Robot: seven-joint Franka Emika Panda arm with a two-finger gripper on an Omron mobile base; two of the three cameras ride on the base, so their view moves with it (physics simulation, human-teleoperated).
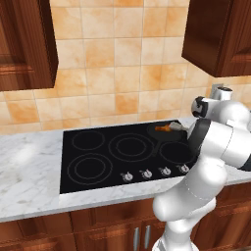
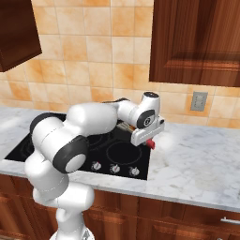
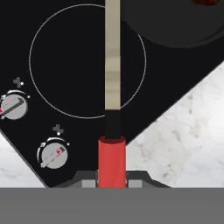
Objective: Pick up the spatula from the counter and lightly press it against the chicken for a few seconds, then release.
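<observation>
Gripper (image 3: 112, 183) pinches the spatula (image 3: 112, 83) by its red handle, blade pointing toward the pan (image 3: 175, 26), lined up to press the chicken (image 1: 162, 129) there.

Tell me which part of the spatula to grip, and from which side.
Grip the spatula by its red handle, coming from the butt end: that part is round and thick, while the tan blade is thin and flat. The gripper is shut there, blade pointing ahead.

Spatula (image 3: 112, 78) blade beyond top edge
</observation>
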